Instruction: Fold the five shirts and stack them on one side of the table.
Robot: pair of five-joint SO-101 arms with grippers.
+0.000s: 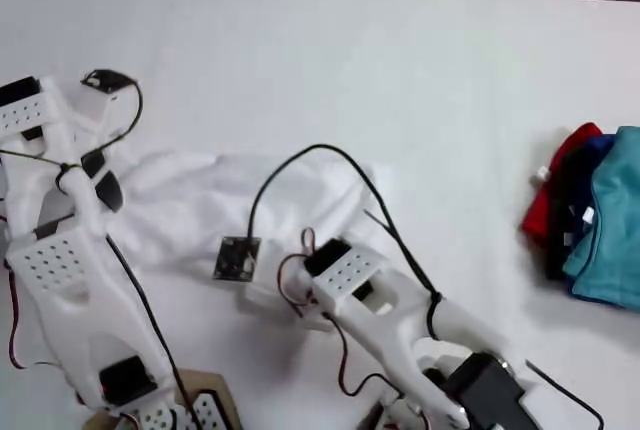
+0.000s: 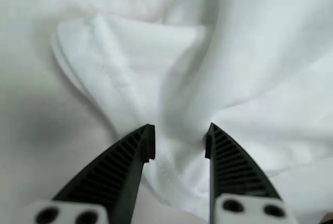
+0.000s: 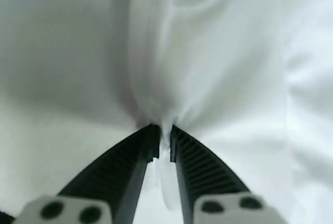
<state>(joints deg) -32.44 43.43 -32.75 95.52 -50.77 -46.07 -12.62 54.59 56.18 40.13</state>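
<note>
**High view:** a white shirt (image 1: 190,205) is lying crumpled on the white bench (image 1: 400,60), left of ctr, spreading out btwn the two arms. The L arm (image 1: 70,270) is standing over the shirt's left end. The R arm (image 1: 385,305) is leaning in from the near edge w/ its wrist over the shirt's near-right part. A black cable (image 1: 300,153) is arching from the R arm above the fabric. By the right edge, well apart from the white shirt, a pile of folded shirts is sitting. A teal shirt (image 1: 615,220) is lying uppermost, a dark blue shirt (image 1: 572,210) is showing beside it, and a red shirt (image 1: 556,185) is sticking out on the side facing the arms.

**L wrist view:** the L jaws are standing spread, tips hanging low over the white shirt. A soft fold of it is running up btwn them and fanning into a wider flap farther out. Can't tell whether the tips are touching the cloth; nothing is being pinched.

**R wrist view:** the R jaws are almost pressed together and are pinching a thin ridge of the white shirt. The fabric is gathering into tight creases right at the tips and widening into a rumpled mass beyond, w/ a sliver of cloth hanging down btwn the jaws.
</note>
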